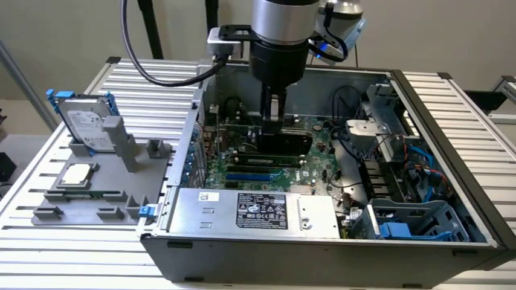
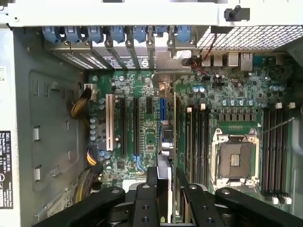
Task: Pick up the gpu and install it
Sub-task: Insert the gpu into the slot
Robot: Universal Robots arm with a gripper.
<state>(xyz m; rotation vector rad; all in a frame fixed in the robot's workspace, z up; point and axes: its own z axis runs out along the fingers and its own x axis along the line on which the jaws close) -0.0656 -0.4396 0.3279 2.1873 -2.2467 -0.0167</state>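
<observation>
Your arm (image 1: 278, 36) reaches down into the open computer case (image 1: 322, 257), which lies on its side on the slatted worktop (image 1: 72, 260). The jaws are closed narrowly on the top edge of the graphics card (image 1: 284, 144), gripping it from both faces. The card stands upright on its long edge with its dark face towards the exterior camera, low over the middle of the green motherboard (image 1: 241, 166) and right at the long black slots. You cannot tell from these views whether its bottom edge is seated in a slot. In the wrist view you look straight down past the jaws at the row of expansion slots (image 2: 136, 125), with the bare processor socket (image 2: 235, 158) near them. The power supply (image 1: 241, 211) sits against the case's near wall. Outside the case, on the exterior view's left, a grey holder (image 1: 121, 202) carries a hard drive (image 1: 87, 124) standing on edge.
</observation>
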